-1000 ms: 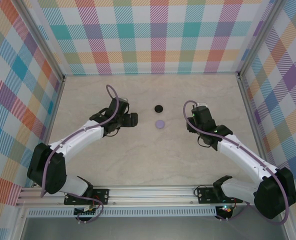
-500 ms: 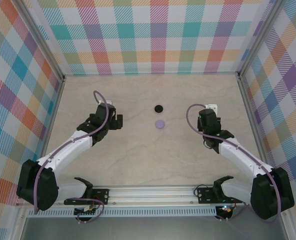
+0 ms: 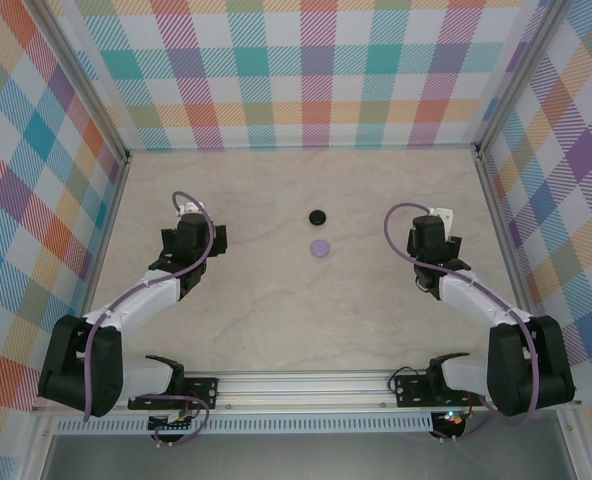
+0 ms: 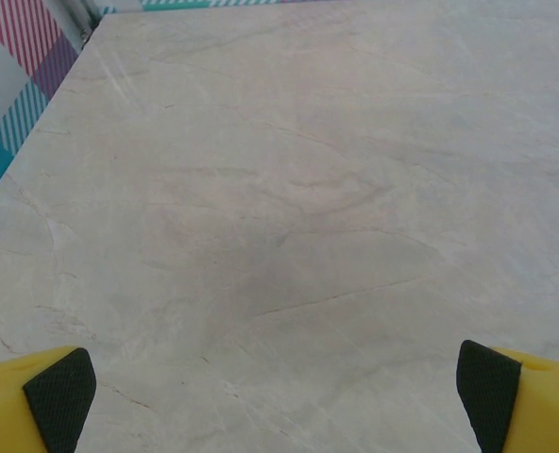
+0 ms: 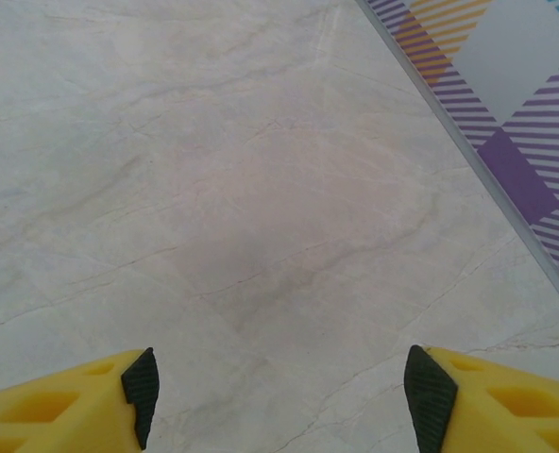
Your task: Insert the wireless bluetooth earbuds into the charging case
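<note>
Top view. The left fingers (image 3: 189, 233) and right fingers (image 3: 430, 236) are both well above the counter (image 3: 276, 320), well apart from each other. Between the two sets lie two small round discs. The black charging case (image 3: 318, 216) is on the far side and the lavender charging case (image 3: 321, 248) just nearer, close together but not touching. Both sit well to the right of the left fingers and well to the left of the right ones. No earbuds can be made out loose on the counter. They are too small to settle at this size, and may be inside the cases.

Left wrist. The left fingers (image 4: 60, 396) stand wide apart with nothing between them, only bare counter (image 4: 279, 189) ahead. A strip of plaid wall (image 4: 15, 57) is at far left.

Right wrist. The right fingers (image 5: 140, 389) are also apart and empty, with bare counter (image 5: 213, 189) between and ahead. Plaid wall (image 5: 506, 142) is off to their right.

Judgement: insertion looks finished or nearly so, with both arms clear of the cases and still drawing back outward. Any further move calls for a reach inward toward the discs, first to confirm the lids are seated.
</note>
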`<action>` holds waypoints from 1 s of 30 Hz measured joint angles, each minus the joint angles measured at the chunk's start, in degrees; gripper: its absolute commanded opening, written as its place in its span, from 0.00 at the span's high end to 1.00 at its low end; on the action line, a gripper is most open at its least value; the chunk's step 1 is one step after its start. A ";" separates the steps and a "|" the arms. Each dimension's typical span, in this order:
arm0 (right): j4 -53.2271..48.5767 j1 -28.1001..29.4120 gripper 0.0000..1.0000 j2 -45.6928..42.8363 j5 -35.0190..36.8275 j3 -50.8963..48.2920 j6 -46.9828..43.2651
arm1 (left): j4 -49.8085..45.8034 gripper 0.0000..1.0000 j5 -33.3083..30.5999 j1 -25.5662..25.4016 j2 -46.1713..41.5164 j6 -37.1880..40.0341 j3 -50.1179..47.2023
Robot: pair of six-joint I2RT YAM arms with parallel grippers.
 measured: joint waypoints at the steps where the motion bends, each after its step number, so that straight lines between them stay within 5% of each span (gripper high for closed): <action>1: 0.35 -0.20 0.22 0.81 0.00 0.00 0.04 | 0.96 0.00 0.02 0.59 0.83 0.26 -0.48; 7: 3.37 -1.18 0.08 5.90 -0.04 0.00 0.17 | 7.41 0.00 2.51 4.50 6.62 1.01 -3.06; 17: 16.35 -3.30 0.05 8.00 -4.57 -4.66 -1.64 | 16.31 0.00 13.44 9.84 8.81 1.25 -6.36; 30: 29.07 -7.52 0.03 7.45 -20.39 -8.83 -5.22 | 34.80 0.00 23.78 11.15 9.57 2.93 -15.08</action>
